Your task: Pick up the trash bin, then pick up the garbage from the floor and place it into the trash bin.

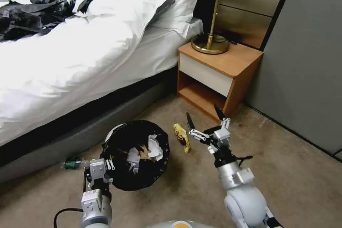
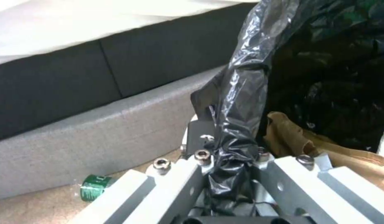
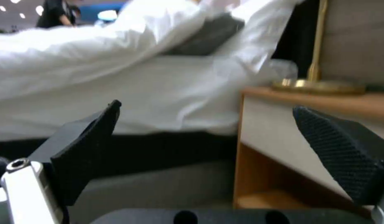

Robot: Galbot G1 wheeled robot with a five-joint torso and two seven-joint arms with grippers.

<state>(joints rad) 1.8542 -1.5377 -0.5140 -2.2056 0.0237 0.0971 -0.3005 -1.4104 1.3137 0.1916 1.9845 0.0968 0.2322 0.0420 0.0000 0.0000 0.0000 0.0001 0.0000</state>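
Bed [image 1: 71, 60] takes most of the scene: white rumpled duvet, dark base w/ grey fabric skirt running along the carpet. Grey wall panel [image 1: 306, 60] stands on the robot's right. Wooden nightstand [image 1: 221, 71], white drawer front over an open shelf, sits btwn bed and panel; brass lamp [image 1: 211, 39] w/ round base and pale shade on top.

Trash bin [image 1: 137, 158] is near the bed skirt, round, black glossy bag liner [image 2: 241, 93] crinkled over its rim. Inside: white paper scraps [image 1: 155, 148] and a brown cardboard scrap [image 2: 291, 137], creased.

Left gripper [image 1: 108, 165] is at the bin's near-left rim, fingers pinched on the rim w/ bunched liner btwn them; left wrist view shows the plastic squeezed in the gap.

Right gripper [image 1: 205, 119] hangs above the carpet in front of the nightstand, black fingers spread wide, nothing btwn them; pads [image 3: 345, 149] have a knurled texture.

Yellow snack wrapper [image 1: 181, 137] lies flat on the carpet btwn bin and right gripper, long and crumpled, just beside the left fingertip. Small green-labelled bottle [image 1: 73, 164] lies on its side against the bed skirt, to the left of the bin, apart from it.
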